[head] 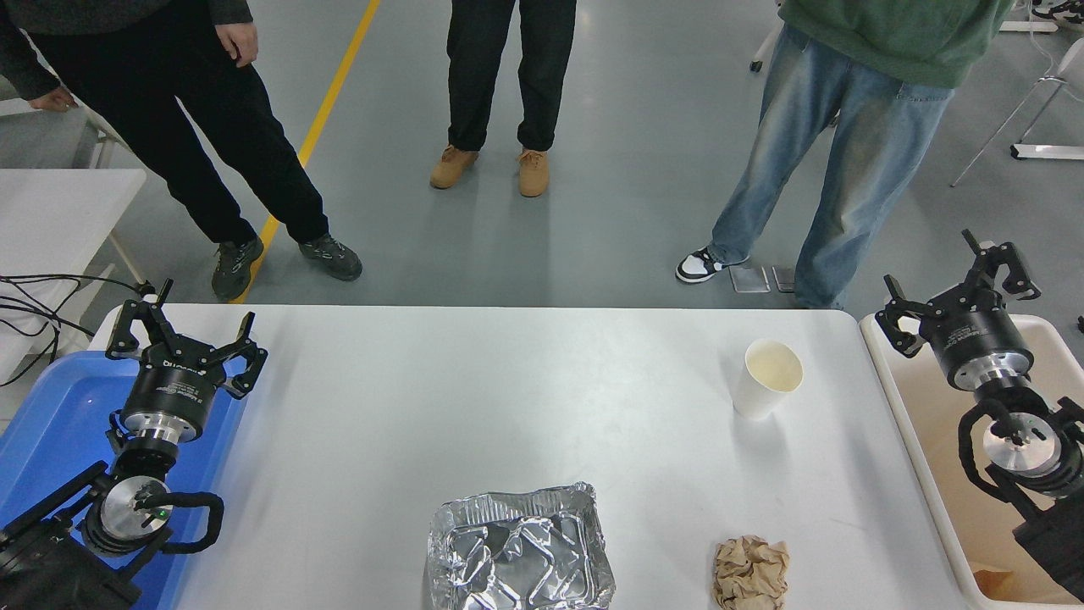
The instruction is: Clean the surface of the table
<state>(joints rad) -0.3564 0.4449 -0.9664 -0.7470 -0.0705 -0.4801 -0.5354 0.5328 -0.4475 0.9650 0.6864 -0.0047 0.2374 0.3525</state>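
Nothing cleared yet: paper cup (769, 377), foil tray (518, 551) and crumpled napkin (750, 573) sit on the table surface (440, 398). Left gripper (188, 339) and right gripper (957, 284) both spread wide, empty; beige bin (910, 424) off the right edge maybe holds scraps.

Two black arms were seen. Each ended in a black claw, left claw (182, 335) and right claw (957, 288), with jointed fingers on a round black body ringed in silver. Polished metal wrist discs were looped by black cables; a green light was noted on the left wrist.
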